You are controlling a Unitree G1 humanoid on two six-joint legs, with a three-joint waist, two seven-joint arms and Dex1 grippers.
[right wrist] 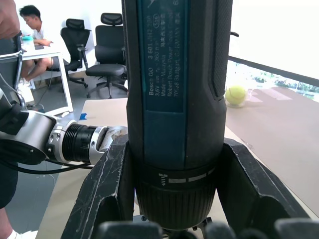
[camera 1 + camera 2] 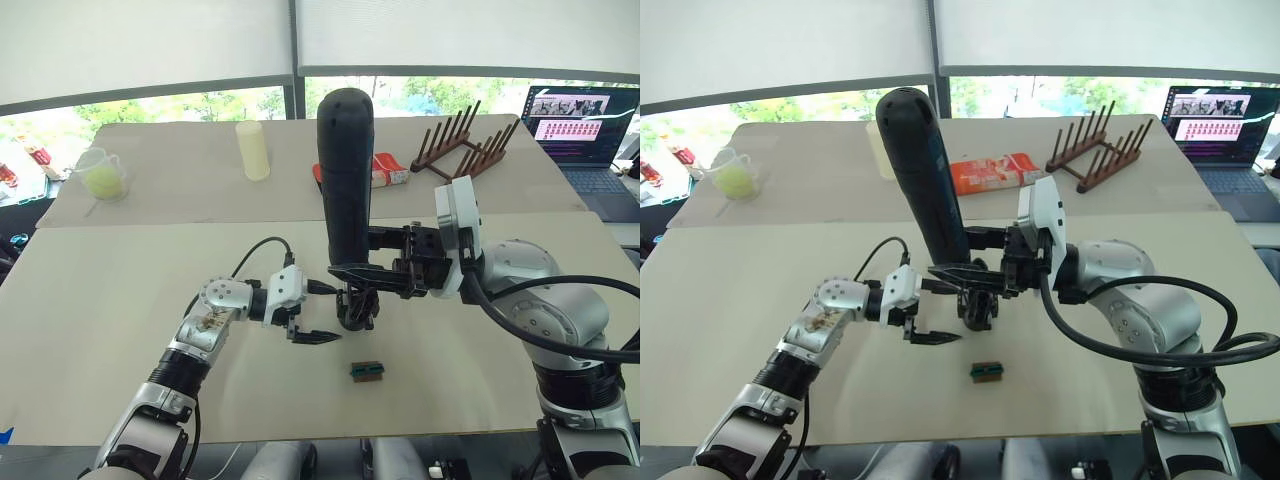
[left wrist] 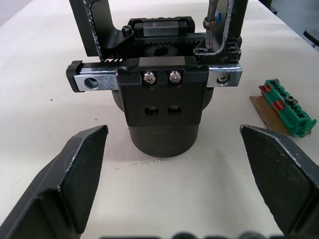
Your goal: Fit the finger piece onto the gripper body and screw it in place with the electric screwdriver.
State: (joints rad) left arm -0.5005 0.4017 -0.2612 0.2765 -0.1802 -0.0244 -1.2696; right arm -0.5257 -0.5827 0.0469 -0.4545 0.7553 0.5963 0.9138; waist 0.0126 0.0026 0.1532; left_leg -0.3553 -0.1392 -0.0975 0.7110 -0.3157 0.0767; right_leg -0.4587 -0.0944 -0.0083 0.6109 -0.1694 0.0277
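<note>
The green block (image 2: 367, 370) lies nearest the table's (image 2: 120, 330) front edge. Left end effector (image 2: 312, 337) is spread apart beside the gripper body (image 2: 354, 312) mid-table. Right end effector (image 2: 352, 272) clamps the upright screwdriver (image 2: 346, 175), bit over the body.

Far table end — cup (image 2: 101, 173), cylinder (image 2: 253, 150), rack (image 2: 465, 146), laptop (image 2: 584, 135) — green block (image 2: 367, 370) nearer.
</note>
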